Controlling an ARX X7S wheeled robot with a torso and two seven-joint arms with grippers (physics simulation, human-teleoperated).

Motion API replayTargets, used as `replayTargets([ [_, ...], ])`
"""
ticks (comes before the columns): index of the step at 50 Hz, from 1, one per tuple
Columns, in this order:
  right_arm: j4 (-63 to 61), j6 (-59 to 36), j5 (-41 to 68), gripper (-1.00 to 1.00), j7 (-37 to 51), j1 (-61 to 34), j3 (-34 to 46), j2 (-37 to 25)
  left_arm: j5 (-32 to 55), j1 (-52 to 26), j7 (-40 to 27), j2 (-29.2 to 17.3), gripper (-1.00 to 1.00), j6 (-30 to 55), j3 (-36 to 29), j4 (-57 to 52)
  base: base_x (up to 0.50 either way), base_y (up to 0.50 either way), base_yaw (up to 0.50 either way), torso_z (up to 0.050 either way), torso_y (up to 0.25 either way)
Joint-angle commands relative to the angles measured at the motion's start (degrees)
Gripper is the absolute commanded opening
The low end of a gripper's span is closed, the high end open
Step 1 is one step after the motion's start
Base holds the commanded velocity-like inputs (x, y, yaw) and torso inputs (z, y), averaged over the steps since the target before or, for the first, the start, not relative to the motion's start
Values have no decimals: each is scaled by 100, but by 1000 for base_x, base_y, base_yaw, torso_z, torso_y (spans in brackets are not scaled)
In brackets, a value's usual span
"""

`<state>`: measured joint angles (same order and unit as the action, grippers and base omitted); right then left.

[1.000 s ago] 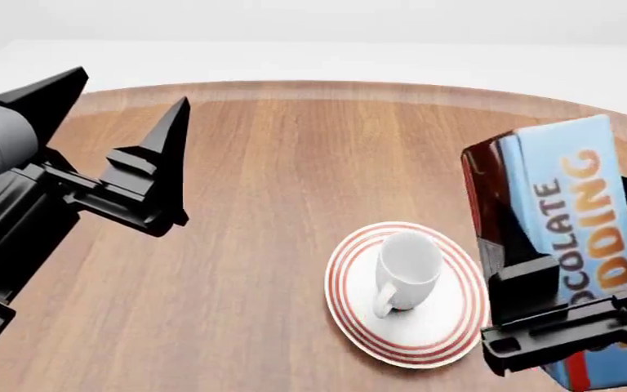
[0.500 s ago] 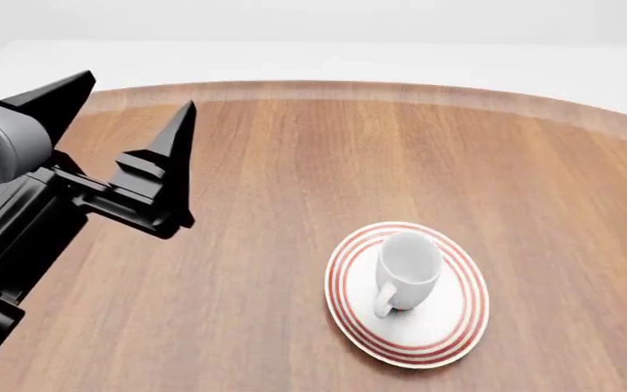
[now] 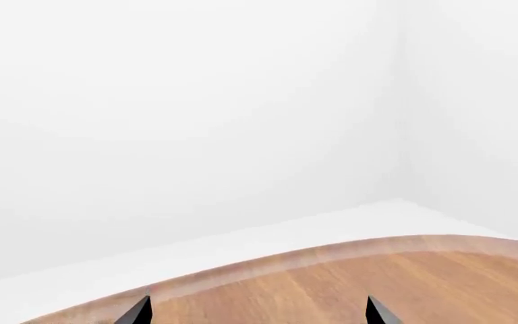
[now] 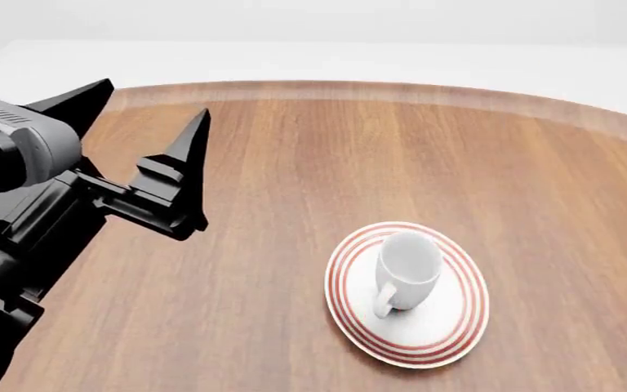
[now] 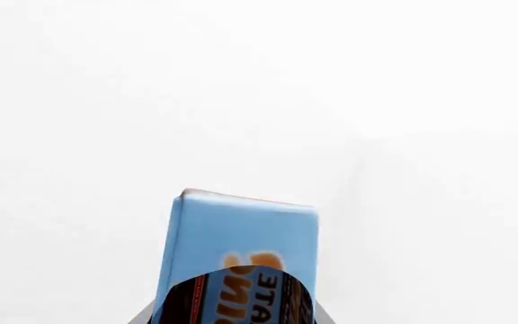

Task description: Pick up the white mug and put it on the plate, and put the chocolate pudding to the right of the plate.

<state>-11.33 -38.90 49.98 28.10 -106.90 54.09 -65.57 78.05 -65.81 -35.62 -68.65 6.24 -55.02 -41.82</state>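
Head view: your left tool (image 4: 148,139) hangs over the left part of the round wooden worktop (image 4: 291,163), its two black pointed fingers (image 4: 188,155) spread apart with nothing between them. The plate (image 4: 460,327), white with red rings at its rim, lies on the worktop right of centre and toward the near edge. The white mug (image 4: 406,269) rests on the plate and stands upright, its handle toward the near edge. Your left tool is well apart from both.

Left wrist view: two black fingertips (image 3: 137,312) show at the frame edge, spread wide, above the curved rim of the worktop (image 3: 376,283), with white walls beyond.

Right wrist view: the chocolate pudding (image 5: 241,236) fills the lower middle of the frame, its light blue face with orange lettering turned to the camera, against a plain white background. Your right tool is outside the head view, but the edges of its fingers show at the bottom of its own camera's frame, and it is closed on the box.
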Motion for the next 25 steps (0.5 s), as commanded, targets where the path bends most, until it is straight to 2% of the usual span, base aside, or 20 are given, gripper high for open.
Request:
replayTargets([
  [1,1785,267,-308,-100,-999,269,13,848,-142,-36,114,249,100,86,82,73,0,0,0,0,0],
  [2,1870,277,-386,-100,-1306,241,138,891,-111,-74,101,259,100,111,95,51,0,0,0,0,0],
  [8,2399,-356,-194,-100,-1414,60,200,1129,-107,-104,106,305,100,160,93,67,0,0,0,0,0],
  [13,3063,-911,472,-100,-1253,-36,-199,1239,-105,-67,115,275,100,143,92,60,0,0,0,0,2],
  [25,2623,-2278,196,-100,-2760,-546,955,1199,-134,-67,144,348,100,192,75,104,0,0,0,0,0],
])
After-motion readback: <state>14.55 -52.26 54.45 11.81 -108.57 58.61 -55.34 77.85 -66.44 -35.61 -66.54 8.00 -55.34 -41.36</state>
